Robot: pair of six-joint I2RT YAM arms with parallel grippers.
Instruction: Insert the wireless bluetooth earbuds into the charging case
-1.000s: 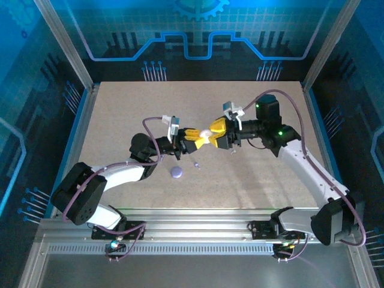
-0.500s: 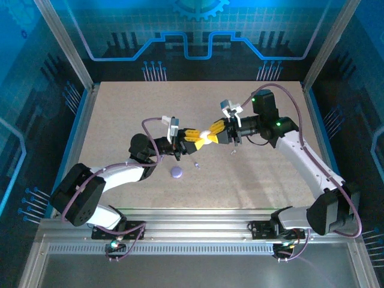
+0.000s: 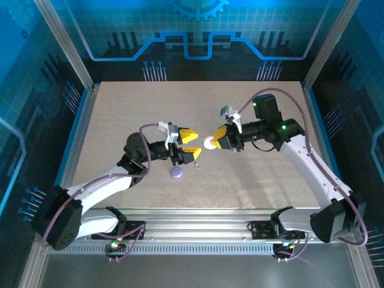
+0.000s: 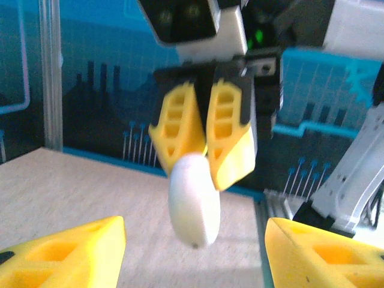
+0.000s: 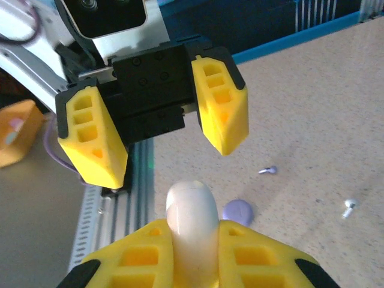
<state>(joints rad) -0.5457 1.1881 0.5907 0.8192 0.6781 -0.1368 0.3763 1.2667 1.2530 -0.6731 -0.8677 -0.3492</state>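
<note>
The white half of the charging case (image 3: 209, 143) hangs edge-on above the table, with my right gripper (image 3: 215, 141) shut on it. In the right wrist view the white half (image 5: 192, 207) sticks out from between my yellow fingers (image 5: 258, 258). My left gripper (image 3: 191, 145) stands open just to its left, facing it and not touching it. In the left wrist view the white half (image 4: 193, 198) hangs beyond my spread fingertips (image 4: 72, 252). The lavender half (image 3: 176, 172) lies flat on the table below. A tiny purple earbud (image 5: 268, 170) and a whitish earbud (image 5: 348, 207) lie loose near it.
The tan tabletop (image 3: 120, 120) is walled by a blue-lit frame on three sides. A metal rail (image 3: 198, 231) with both arm bases runs along the near edge. Both arms reach inward and meet over the middle of the table.
My left gripper has opened, let go of the white half and drawn back to the left. My right gripper has shut on the white half and now holds it alone.
</note>
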